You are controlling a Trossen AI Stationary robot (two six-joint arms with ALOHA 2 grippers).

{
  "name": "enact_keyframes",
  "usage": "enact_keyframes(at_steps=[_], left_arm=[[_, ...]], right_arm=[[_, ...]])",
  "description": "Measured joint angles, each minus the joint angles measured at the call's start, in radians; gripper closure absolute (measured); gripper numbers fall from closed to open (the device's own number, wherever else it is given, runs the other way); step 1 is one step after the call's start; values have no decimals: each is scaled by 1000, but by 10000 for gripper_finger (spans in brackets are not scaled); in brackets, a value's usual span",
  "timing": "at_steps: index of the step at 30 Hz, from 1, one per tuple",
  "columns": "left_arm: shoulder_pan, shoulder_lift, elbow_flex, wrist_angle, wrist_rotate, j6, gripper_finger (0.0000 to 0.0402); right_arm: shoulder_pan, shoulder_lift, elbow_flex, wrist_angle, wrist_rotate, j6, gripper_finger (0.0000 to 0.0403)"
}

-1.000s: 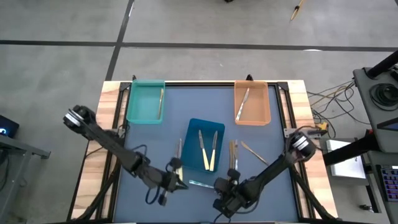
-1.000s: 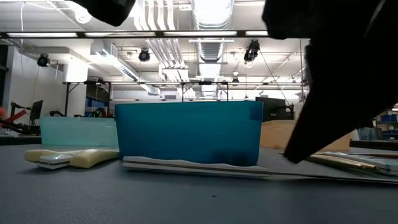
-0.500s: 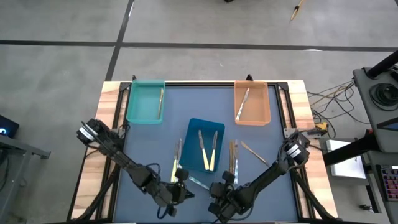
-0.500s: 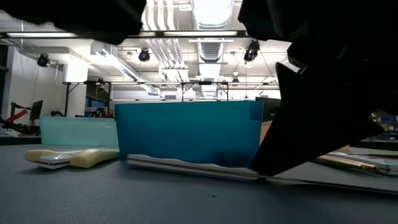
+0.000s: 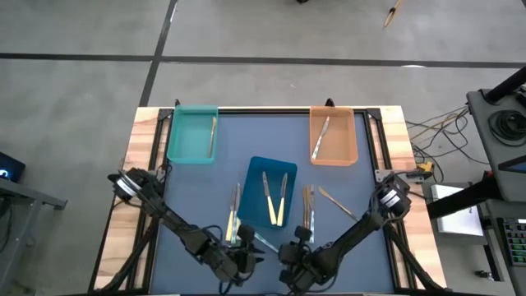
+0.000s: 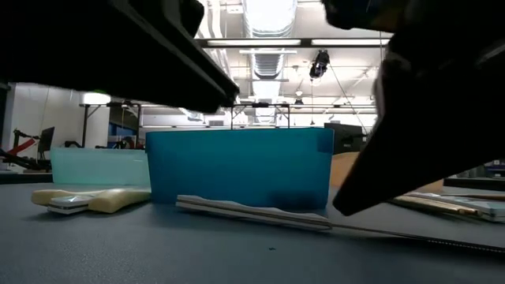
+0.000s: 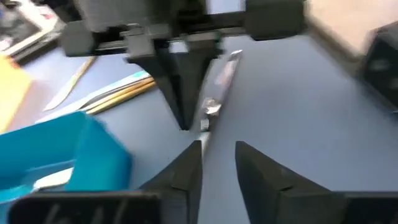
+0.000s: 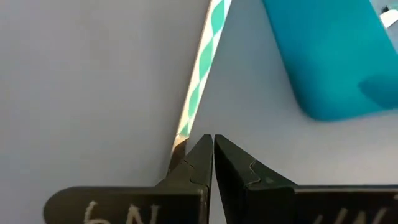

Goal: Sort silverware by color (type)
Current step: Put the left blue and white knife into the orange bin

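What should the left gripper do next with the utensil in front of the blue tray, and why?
Probably ease the left gripper forward until its open fingers straddle the utensil. It lies just ahead, not yet between them, with the shut right gripper at its side.

— What sits on my table (image 5: 197, 189) here?

— Three trays on the dark blue mat: a teal tray (image 5: 191, 136) at one far corner, an orange tray (image 5: 333, 137) at the other, a blue tray (image 5: 271, 191) nearer the middle.

— And beyond my bench?

— Grey floor, cables (image 5: 440, 127) trailing off one side, ceiling lights (image 6: 268, 16) over the workshop behind.
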Motion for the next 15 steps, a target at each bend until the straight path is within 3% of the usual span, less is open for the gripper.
enact_keyframes(at_steps=[7, 15], left_arm=[[8, 37, 2, -1, -30, 1, 269], [13, 47, -1, -8, -26, 11, 262]], right_arm=[[-31, 32, -1, 61, 41, -131, 394], [-34, 35, -1, 195, 14, -262, 394]])
